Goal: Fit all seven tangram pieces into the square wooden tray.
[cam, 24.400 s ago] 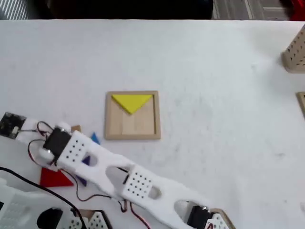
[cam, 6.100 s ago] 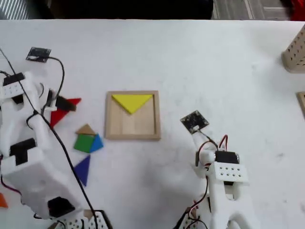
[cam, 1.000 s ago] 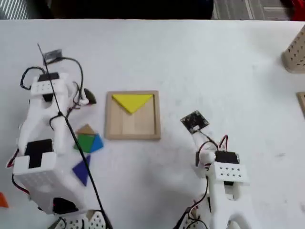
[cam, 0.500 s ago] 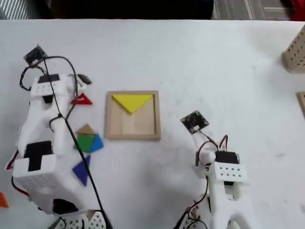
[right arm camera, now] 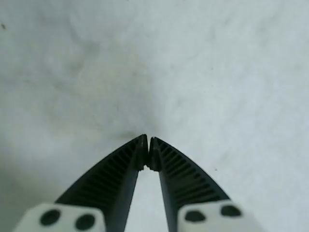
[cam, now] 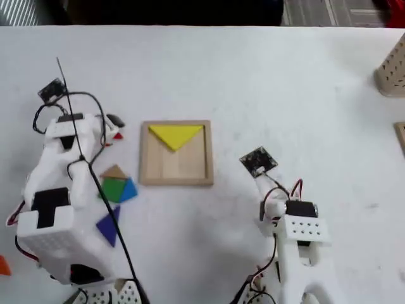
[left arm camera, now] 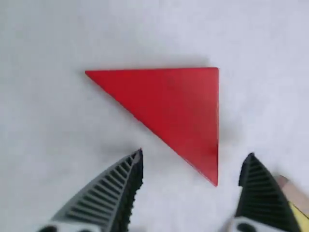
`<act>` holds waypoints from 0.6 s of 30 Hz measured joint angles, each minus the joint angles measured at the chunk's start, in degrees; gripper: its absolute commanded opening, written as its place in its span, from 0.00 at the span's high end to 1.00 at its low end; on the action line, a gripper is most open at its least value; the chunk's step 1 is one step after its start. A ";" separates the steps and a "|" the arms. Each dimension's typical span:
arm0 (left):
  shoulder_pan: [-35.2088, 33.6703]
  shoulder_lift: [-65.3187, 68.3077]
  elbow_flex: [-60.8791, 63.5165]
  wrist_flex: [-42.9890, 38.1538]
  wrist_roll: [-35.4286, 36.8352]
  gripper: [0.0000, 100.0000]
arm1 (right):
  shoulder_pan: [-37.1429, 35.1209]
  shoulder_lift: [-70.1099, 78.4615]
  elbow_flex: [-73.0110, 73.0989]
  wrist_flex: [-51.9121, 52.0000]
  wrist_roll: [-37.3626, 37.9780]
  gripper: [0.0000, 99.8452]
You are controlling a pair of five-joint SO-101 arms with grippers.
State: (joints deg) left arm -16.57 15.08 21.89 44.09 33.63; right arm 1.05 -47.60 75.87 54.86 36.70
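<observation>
**Just left of the tray: red triangle lies in front of spread jaws**

Beside the left edge of the square wooden tray (cam: 144, 155), the red triangle (left arm camera: 174, 108) lies flat on the white table (cam: 285, 82), apart from the tray and not yet in it. The left gripper (left arm camera: 194, 154) hangs over it with its jaws spread wide and nothing between them but air. Most of the triangle lies ahead of the fingertips. Only one sharp corner reaches back into the gap, closer to one finger than to the other. Its long edge runs at a slant to the line between the jaws, so closing as they stand would likely catch just that corner. A firmer hold seems to call for going further forward or turning the wrist.

The left arm is plainly the nearer one. The right gripper (right arm camera: 147, 145) sits on the far side of the tray over bare table, its jaws pressed together. Inside the tray, a yellow triangle (cam: 175, 135) fills the far edge.
</observation>
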 measured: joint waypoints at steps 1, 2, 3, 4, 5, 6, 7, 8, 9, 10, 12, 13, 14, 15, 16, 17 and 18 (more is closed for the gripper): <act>-0.09 -0.35 -0.18 0.53 0.00 0.68 | 0.00 0.00 0.00 0.00 0.00 0.98; -0.09 -0.79 -0.44 1.23 0.00 0.68 | 0.00 0.00 0.00 0.00 0.00 0.98; -0.09 -1.49 -0.79 2.11 0.00 0.68 | 0.00 0.00 0.00 0.00 0.00 0.98; -0.09 -2.11 -1.41 2.81 0.00 0.68 | 0.00 0.00 0.00 0.00 0.00 0.98; -0.09 -2.55 -1.93 3.08 0.00 0.68 | 0.00 0.00 0.00 0.00 0.00 0.98; -0.09 -2.81 -2.46 3.08 0.00 0.68 | 0.00 0.00 0.00 0.00 0.00 0.98; -0.09 -2.90 -2.99 3.08 0.00 0.68 | 0.00 0.00 0.00 0.00 0.00 0.98; -0.09 -2.90 -3.52 2.90 0.00 0.68 | 0.00 0.00 0.00 0.00 0.00 0.98; -0.09 -2.90 -4.04 2.46 0.00 0.68 | 0.00 0.00 0.00 0.00 0.00 0.98; -0.09 -2.73 -4.75 2.11 0.09 0.68 | 0.00 0.00 0.00 0.00 0.00 0.98; -0.09 -0.88 -6.95 1.76 1.32 0.68 | 0.00 0.00 0.00 0.00 0.00 0.98; -0.09 0.62 -8.26 1.67 1.67 0.68 | 0.00 0.00 0.00 0.00 0.00 0.98; -0.09 2.29 -9.49 1.67 1.85 0.68 | 0.00 0.00 0.00 0.00 0.00 0.98; -0.09 4.22 -10.99 1.67 1.93 0.68 | 0.00 0.00 0.00 0.00 0.00 0.98; -0.09 6.24 -12.40 1.93 1.93 0.68 | 0.00 0.00 0.00 0.00 0.00 0.98; -0.09 8.18 -13.80 2.90 1.93 0.68 | 0.00 0.00 0.00 0.00 0.00 0.98; -0.09 9.58 -15.56 4.13 1.93 0.68 | 0.00 0.00 0.00 0.00 0.00 0.98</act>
State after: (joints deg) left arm -16.66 24.66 6.33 48.22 35.56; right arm 1.05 -47.60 75.87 54.86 36.70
